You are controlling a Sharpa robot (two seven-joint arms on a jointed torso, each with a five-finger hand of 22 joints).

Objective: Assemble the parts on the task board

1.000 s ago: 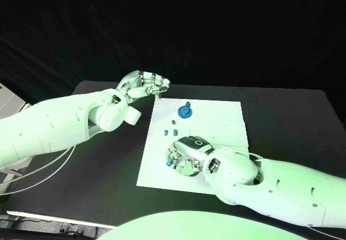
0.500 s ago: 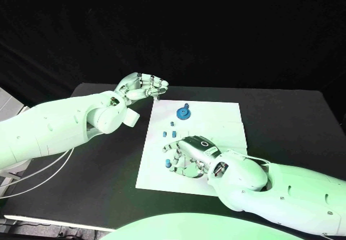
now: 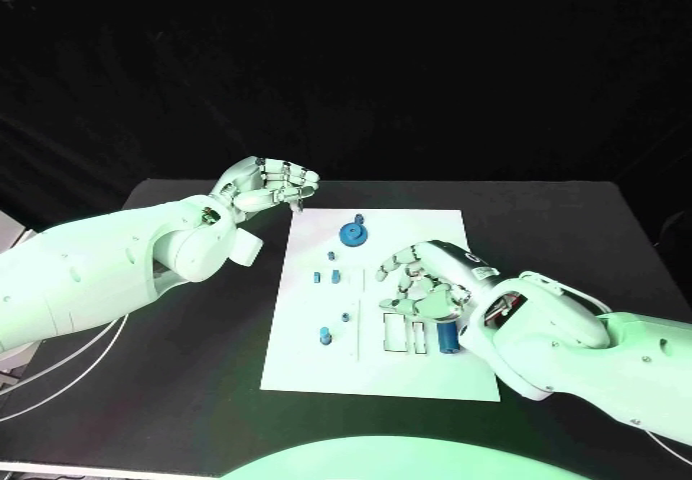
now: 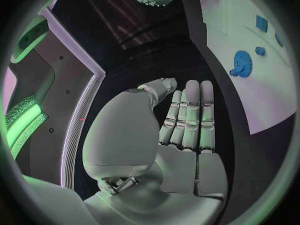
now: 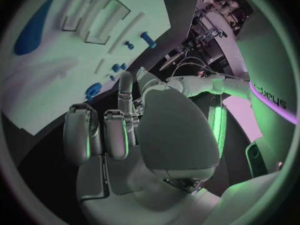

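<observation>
Black tabletop (image 3: 577,230) against a dark backdrop. White board (image 3: 433,225) lay at its middle, bearing small blue parts (image 3: 353,234). Left robot hand (image 3: 270,184) curled, empty; right robot hand (image 3: 426,283) partly curled, empty, above the board.

task board (image 3: 433,375) white | parts (image 3: 352,235) blue | table (image 3: 188,330) black

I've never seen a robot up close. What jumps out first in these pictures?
Two big white arms reach in around a white task board in the middle of a black table. The right hand hovers over the board's middle beside small blue parts, including a blue gear at the far end. The left hand hangs curled past the board's far left corner.
</observation>
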